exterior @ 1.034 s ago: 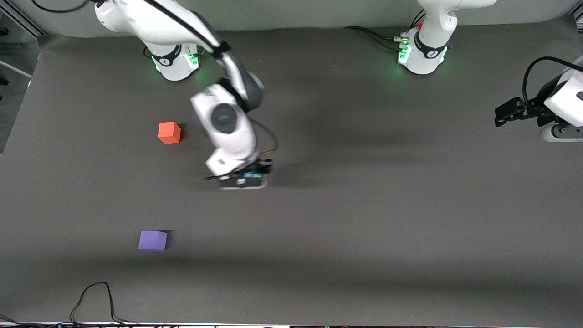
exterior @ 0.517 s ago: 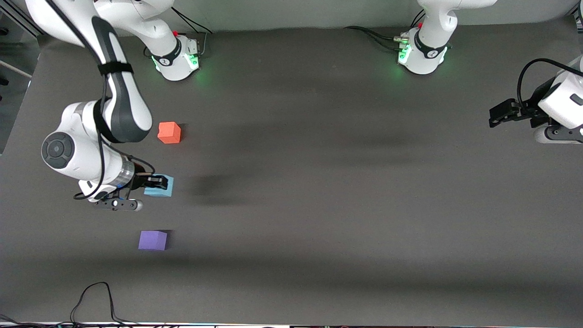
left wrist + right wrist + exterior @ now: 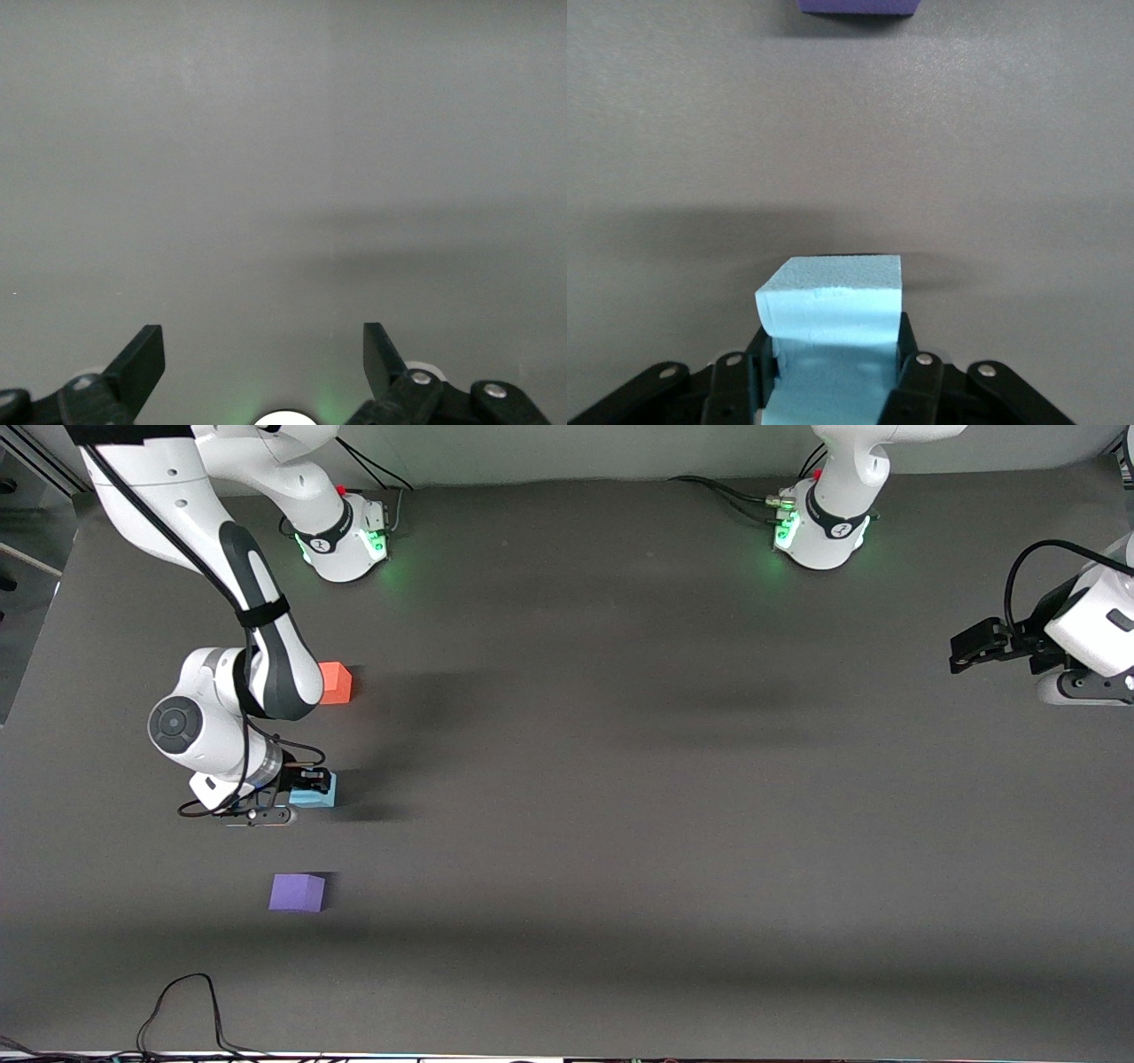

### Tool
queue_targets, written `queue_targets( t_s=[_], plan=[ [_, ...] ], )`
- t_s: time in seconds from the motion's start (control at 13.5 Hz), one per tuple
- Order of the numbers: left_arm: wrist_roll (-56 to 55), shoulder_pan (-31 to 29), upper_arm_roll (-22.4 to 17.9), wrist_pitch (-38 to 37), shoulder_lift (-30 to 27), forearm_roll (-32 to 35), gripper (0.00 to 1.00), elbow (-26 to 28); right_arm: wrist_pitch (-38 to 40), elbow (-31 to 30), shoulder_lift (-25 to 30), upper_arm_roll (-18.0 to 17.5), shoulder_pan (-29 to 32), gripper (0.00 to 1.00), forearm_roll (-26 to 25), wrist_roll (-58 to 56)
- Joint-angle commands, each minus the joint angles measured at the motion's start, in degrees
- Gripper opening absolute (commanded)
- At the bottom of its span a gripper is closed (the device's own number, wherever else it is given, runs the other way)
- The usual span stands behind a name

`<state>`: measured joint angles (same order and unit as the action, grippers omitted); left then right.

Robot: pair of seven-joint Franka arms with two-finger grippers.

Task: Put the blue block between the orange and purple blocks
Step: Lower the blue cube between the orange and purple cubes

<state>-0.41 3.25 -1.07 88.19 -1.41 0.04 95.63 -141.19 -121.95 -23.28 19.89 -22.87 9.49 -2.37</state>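
Right wrist view: your right gripper (image 3: 831, 359) is clamped on the blue block (image 3: 831, 305), fingers (image 3: 897, 354) pressed on two opp. sides, block front sticking out past the tips. There's a shadow on the mat just under the block; can't tell if it's touching down or a hair above. The purple block (image 3: 859, 7) shows only as an edge at the frame's rim, well apart from blue.

Front view: right gripper (image 3: 306, 786) w/ blue block (image 3: 315, 796) sits over the mat (image 3: 620, 779) in the gap between orange block (image 3: 336, 683) and purple block (image 3: 297, 892), roughly on the line joining them, toward the right arm's end of the table. Orange is farther from the front cam, partly covered by the right arm's elbow; purple is nearer, fully visible. Neither touches blue.

Left gripper (image 3: 967, 648) waits at the left arm's end of the table, up off the mat. Left wrist view: its fingers (image 3: 142, 361) are spread wide w/ nothing between them, plain grey surface ahead.
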Motion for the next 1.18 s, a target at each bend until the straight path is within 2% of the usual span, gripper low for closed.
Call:
queue_targets(
  t_s=[0.0, 0.07, 0.3, 0.37, 0.44, 0.59, 0.74, 0.96, 1.11],
  plan=[
    [0.85, 0.53, -0.34, -0.39, -0.17, 0.31, 1.00, -0.18, -1.19, -0.13, -0.36, 0.06, 0.10, 0.47, 1.67, -2.46],
    [0.85, 0.70, -0.34, -0.12, -0.17, 0.40, 1.00, -0.18, -1.62, -0.13, -0.97, 0.14, 0.10, 0.53, 1.67, -2.37],
    [0.76, 0.79, -0.25, 0.49, -0.17, 0.32, 1.00, -0.18, -1.81, -0.04, -1.15, 0.06, 0.71, 0.55, 1.67, -2.46],
    [0.85, 0.79, -0.25, 0.67, -0.17, 0.32, 1.00, -0.26, -1.72, -0.04, -1.24, 0.06, 0.89, 0.65, 1.67, -2.46],
    [0.85, 0.88, -0.25, 0.67, -0.17, 0.32, 1.00, -0.26, -1.54, -0.04, -1.41, 0.06, 0.89, 1.00, 1.93, -2.29],
    [0.85, 0.70, -0.25, 0.67, -0.09, 0.32, 1.00, -0.18, -0.93, 0.14, -0.72, 0.06, 0.63, 1.00, 6.23, -2.46],
    [0.85, 0.79, -0.25, 1.20, 0.00, 0.32, 1.00, -0.18, 3.96, 1.18, 2.52, 0.14, 0.45, 1.00, 6.24, -2.64],
    [0.85, 0.62, -0.25, 1.37, 0.09, 0.32, 1.00, -0.18, 15.99, 8.11, 8.93, 1.98, 0.37, 1.00, 5.63, -2.37],
    [0.76, 0.61, -0.34, 1.55, 0.09, 0.32, 1.00, -0.18, 24.96, 15.04, 12.45, 2.52, 0.37, 1.00, 1.08, -1.76]
  ],
)
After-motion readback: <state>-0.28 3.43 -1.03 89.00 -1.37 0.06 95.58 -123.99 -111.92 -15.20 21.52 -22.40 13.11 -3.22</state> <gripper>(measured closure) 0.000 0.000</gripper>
